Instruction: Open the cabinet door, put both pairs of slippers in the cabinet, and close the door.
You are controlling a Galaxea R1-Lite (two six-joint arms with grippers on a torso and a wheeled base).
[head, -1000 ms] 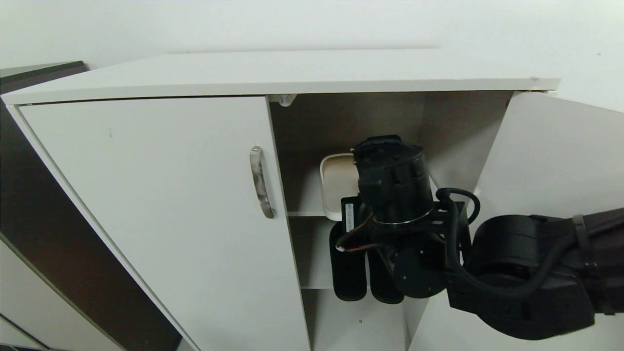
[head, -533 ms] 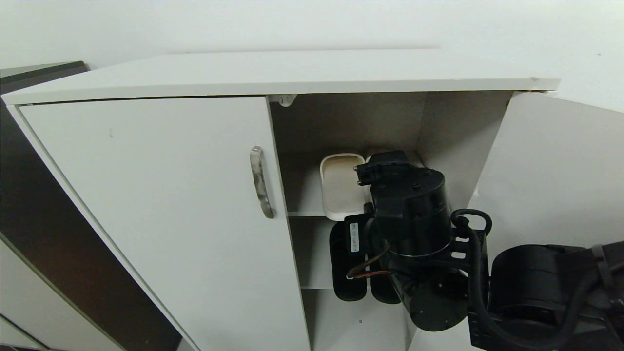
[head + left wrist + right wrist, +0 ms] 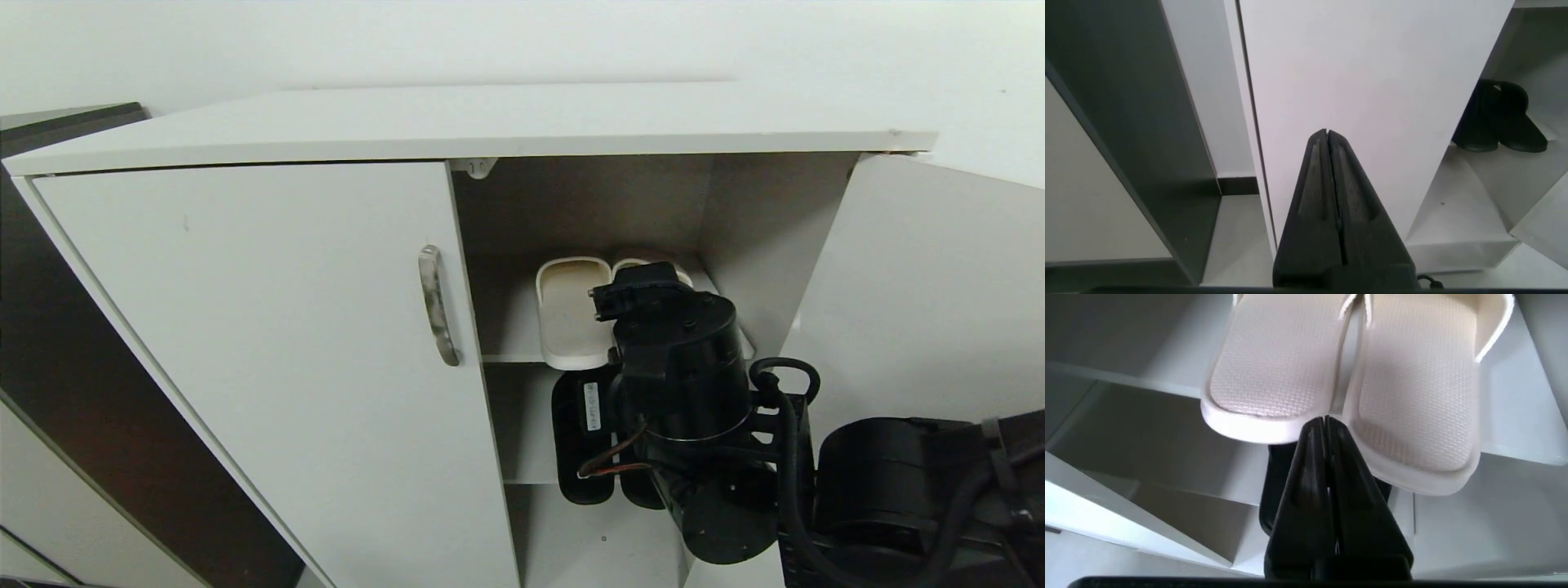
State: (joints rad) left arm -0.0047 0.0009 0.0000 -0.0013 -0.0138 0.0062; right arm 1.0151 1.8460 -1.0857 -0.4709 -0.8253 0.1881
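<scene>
The white cabinet (image 3: 457, 122) has its left door (image 3: 269, 343) closed and its right door (image 3: 922, 294) swung open. A pair of white slippers (image 3: 571, 314) lies on the upper shelf, soles out past the shelf edge. A black pair (image 3: 581, 441) sits on the shelf below. My right gripper (image 3: 1325, 425) is shut and empty, its tip just in front of the white slippers (image 3: 1355, 384), with the black slippers (image 3: 1278, 490) under it. My left gripper (image 3: 1327, 135) is shut and empty, facing the closed left door (image 3: 1372, 98). The black slippers (image 3: 1498, 118) show off to its side.
The closed door carries a metal handle (image 3: 438, 304). A dark panel (image 3: 73, 343) stands to the left of the cabinet, the side of another cabinet with its pale doors shut. The bottom compartment (image 3: 596, 539) holds nothing.
My right arm has drawn back and down from the upper shelf, uncovering the second white slipper. Both pairs of slippers stay where they were.
</scene>
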